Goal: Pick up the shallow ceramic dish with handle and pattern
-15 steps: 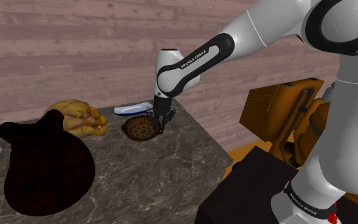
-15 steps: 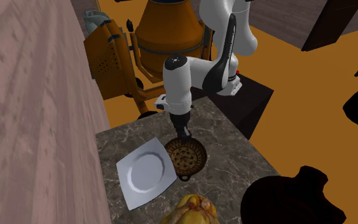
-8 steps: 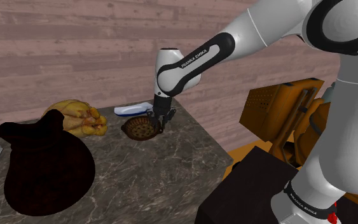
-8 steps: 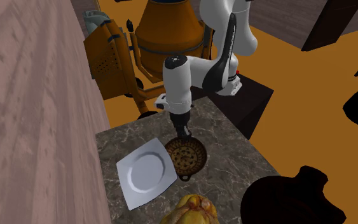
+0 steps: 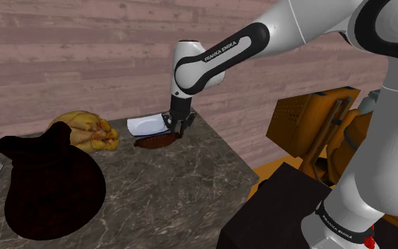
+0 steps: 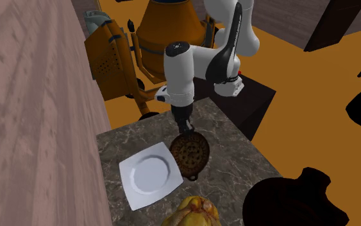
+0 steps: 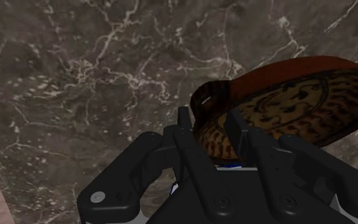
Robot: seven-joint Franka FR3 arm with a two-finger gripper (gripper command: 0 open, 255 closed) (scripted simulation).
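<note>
The dish (image 5: 158, 141) is shallow and brown, with a dark speckled pattern inside (image 6: 190, 153) and a small loop handle (image 7: 206, 97). My black gripper (image 5: 177, 128) is shut on its rim and holds it tilted, lifted off the dark marble counter (image 5: 162, 191). In the wrist view the two fingers (image 7: 189, 130) clasp the patterned rim (image 7: 285, 108) between them, with the counter (image 7: 75, 76) below. From the second exterior view the gripper (image 6: 185, 125) grips the dish's edge nearest the arm.
A white square plate (image 6: 150, 174) lies on the counter beside the dish, toward the wall. A roast chicken (image 5: 84, 129) and a black jug shape (image 5: 45, 184) stand further along. An orange mixer (image 6: 153, 38) stands beyond the counter's end.
The gripper has risen with the dish, which has left the counter and tipped up on edge. The white plate shows more now in the shoulder view.
</note>
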